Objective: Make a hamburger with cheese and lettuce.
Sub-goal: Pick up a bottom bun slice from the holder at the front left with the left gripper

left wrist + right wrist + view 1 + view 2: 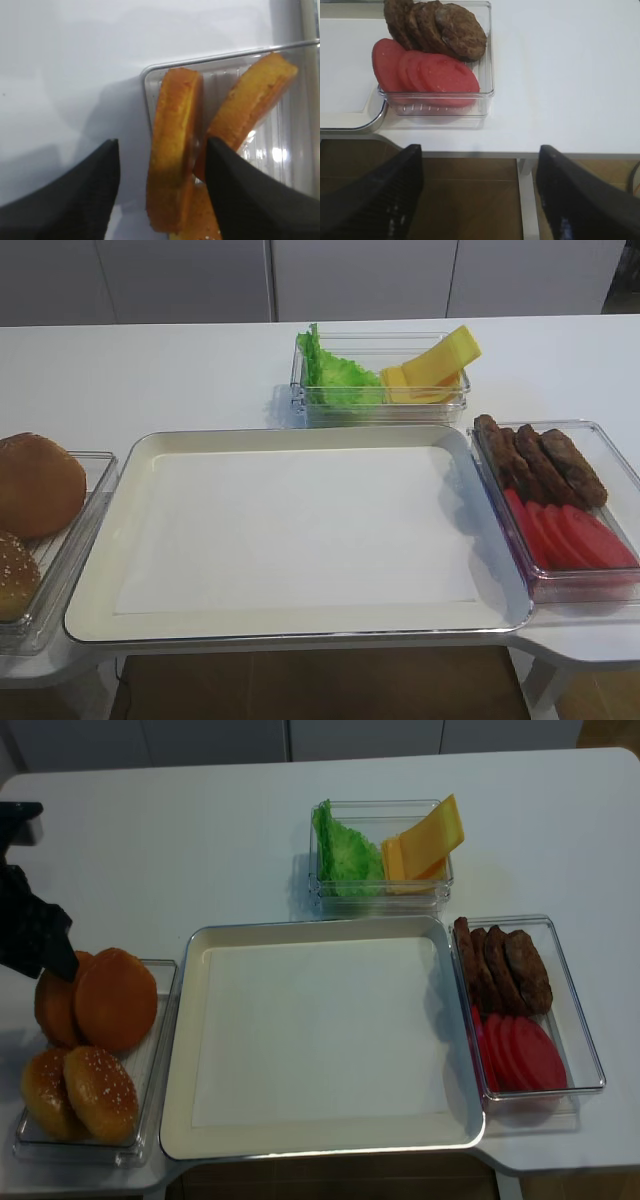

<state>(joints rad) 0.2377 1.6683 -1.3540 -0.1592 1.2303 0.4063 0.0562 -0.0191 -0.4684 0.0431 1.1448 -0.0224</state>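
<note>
The white desk (200, 840) carries a big cream tray (320, 1145) in the middle, with a clear bin (160, 1050) of buns at its left, a bin of brown patties (500, 968) and tomato slices (520, 1055) at its right, and a far bin holding the green lettuce (345, 855) beside the leaning yellow cheese (425, 845). At the far left end of the bun bin the left gripper (162, 160) is closing its jaws around an upright flat bun half (172, 155), the hamburger base, standing on edge among the other buns. The right gripper (477, 190) hangs off the desk's near right edge, jaws wide and holding nothing.
</note>
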